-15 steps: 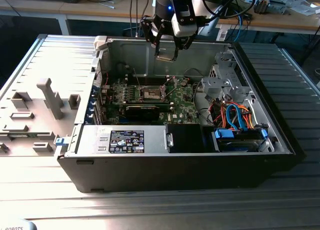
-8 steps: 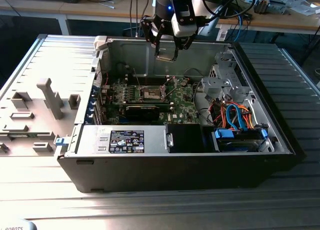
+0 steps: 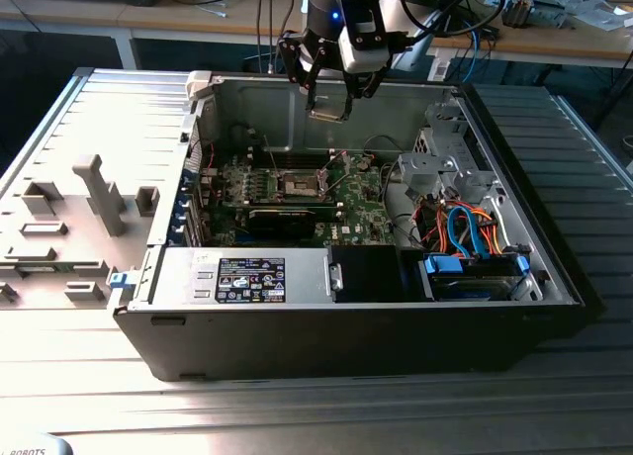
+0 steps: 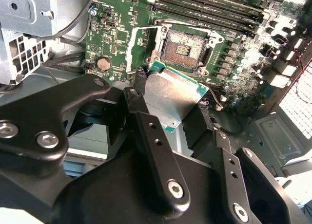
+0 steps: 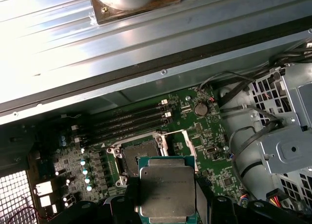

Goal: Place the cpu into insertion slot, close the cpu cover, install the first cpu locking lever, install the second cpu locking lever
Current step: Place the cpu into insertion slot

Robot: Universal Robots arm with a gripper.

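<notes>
Silver-grey square cpu (image 4: 173,95), a small flat chip with a green edge, hangs in the air above the green motherboard (image 3: 351,203), clamped on two opposite sides by the black gripper (image 3: 331,104). In the exterior view the robot arm (image 3: 341,15) reaches straight down with its wrist upright and a blue light on its side. It stands over the far part of the open black and grey computer case (image 3: 554,277), which lies on the ribbed grey desk (image 3: 326,415). In both wrist views the chip sits between the black metal fingers (image 4: 148,124), clear of the insertion slot (image 4: 184,47), a small square socket whose tan and dark pin field is uncovered. The cpu cover (image 5: 190,148), a thin metal frame plate, stands swung open at one side of the socket. A dark printed label (image 3: 251,279) shows on the silver power supply nearest the exterior camera; its writing is too small to make out.
</notes>
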